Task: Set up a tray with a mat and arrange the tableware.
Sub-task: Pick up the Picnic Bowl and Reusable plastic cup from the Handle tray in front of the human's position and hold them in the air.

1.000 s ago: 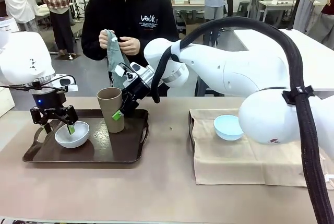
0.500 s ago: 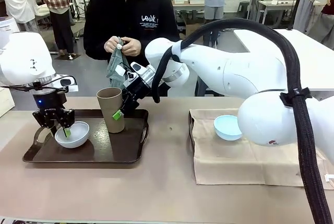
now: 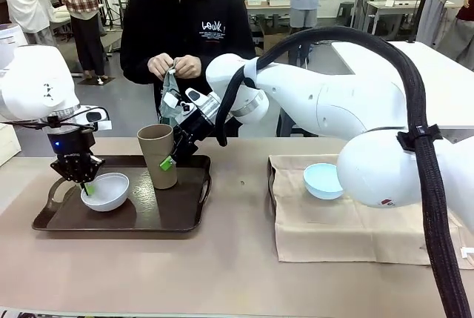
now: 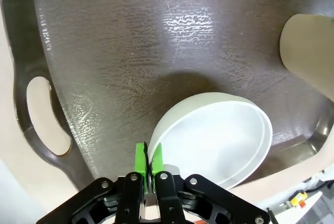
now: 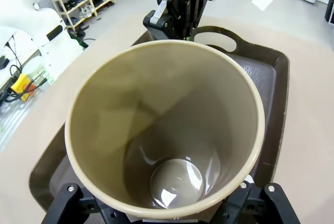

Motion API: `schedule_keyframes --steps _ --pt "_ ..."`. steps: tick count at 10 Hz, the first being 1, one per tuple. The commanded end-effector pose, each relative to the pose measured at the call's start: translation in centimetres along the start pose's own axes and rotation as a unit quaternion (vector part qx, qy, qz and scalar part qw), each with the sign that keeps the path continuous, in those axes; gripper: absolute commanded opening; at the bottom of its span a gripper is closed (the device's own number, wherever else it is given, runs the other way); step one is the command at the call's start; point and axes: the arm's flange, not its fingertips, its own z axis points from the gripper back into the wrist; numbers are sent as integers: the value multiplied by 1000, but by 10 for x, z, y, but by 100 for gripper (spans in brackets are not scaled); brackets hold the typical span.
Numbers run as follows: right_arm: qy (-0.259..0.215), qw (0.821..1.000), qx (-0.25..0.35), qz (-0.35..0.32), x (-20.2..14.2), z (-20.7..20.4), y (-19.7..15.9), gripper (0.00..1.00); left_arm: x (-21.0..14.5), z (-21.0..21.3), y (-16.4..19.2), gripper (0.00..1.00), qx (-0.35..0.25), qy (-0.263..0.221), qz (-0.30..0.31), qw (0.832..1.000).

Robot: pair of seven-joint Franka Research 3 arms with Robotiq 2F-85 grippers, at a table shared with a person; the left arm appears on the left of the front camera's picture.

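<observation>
White bowl sits at the left end of a dark tray. The left gripper, open a second ago, now pinches its rim, probably ready to lift it. The right gripper straddles the tan cup beside it, contact hidden. A light blue bowl waits on the beige mat.

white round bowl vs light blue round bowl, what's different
The white round bowl sits on the dark brown tray, the light blue round bowl on the beige cloth mat. The left gripper pinches the white bowl's rim; the blue one is untouched. Both are empty.
</observation>
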Motion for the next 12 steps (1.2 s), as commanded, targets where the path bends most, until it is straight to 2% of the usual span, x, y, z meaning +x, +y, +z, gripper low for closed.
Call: schedule_keyframes --steps 1,3,4,6,9,11,12 --pt "16 1000 4 15 2 3 -17 0 2 0 -1 0 4 6 2 1000" --pt "12 1000 -3 10 9 9 -9 0 0 10 1 0 -22 37 21 999" --pt "7 1000 -9 23 28 17 11 0 -8 29 5 0 -45 38 31 998" --pt "26 997 -27 66 90 49 71 0 -32 88 5 0 -54 -1 48 997" --pt "68 992 -66 84 149 86 138 0 -70 168 -9 0 -23 -60 97 993" --pt "70 991 -80 75 158 98 161 0 -92 202 -17 0 -9 -86 119 989" --pt "70 993 -70 69 150 100 162 0 -76 184 -8 0 -36 -70 88 993"
